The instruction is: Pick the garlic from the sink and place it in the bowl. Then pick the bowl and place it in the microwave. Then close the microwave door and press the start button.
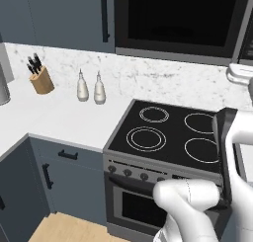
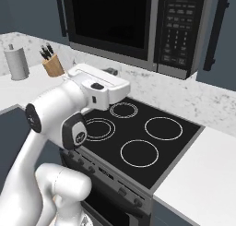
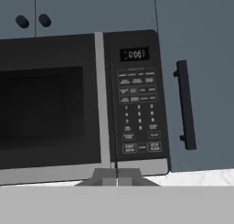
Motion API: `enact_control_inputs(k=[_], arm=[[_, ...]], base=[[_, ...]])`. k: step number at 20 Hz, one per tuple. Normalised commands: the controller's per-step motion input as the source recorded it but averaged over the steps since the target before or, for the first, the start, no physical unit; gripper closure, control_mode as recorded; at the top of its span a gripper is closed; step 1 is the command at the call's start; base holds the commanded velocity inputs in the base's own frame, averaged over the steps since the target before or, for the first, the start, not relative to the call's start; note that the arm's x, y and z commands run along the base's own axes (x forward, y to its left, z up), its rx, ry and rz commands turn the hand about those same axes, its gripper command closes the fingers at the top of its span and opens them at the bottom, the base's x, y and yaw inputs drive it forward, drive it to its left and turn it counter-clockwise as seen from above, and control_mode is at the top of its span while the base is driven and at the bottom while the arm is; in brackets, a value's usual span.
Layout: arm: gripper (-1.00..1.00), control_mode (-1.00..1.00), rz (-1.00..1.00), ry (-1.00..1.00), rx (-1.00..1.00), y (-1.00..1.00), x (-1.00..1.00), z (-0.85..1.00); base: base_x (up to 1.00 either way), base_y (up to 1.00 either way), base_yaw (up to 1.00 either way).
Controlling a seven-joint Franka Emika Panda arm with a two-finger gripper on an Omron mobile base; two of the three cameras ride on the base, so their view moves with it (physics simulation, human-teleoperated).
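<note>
Black glass fronts the microwave door (image 3: 45, 109), which sits flush and shut on the microwave (image 2: 138, 26) above the stove. It should feel stiff and slick, needing no grip now. Right of it runs the keypad strip (image 3: 139, 111), several columns of small firm buttons; I judge the start key wants a light, square poke. One knife block (image 1: 41, 80), two bottles (image 1: 91, 87) on the bench (image 1: 59, 115), four burner rings. End effector (image 3: 117, 177): tips pressed together
</note>
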Motion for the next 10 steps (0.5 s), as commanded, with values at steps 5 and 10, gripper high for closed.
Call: enact_control_inputs(k=[5,10], arm=[[1.0,-1.0,0.01,0.01,0.0,-0.23,0.3,0.0],[1.0,-1.0,0.0,0.08,0.0,-0.18,0.41,0.0]], base=[[0.0,0.0,0.0],[0.0,0.0,0.0]])
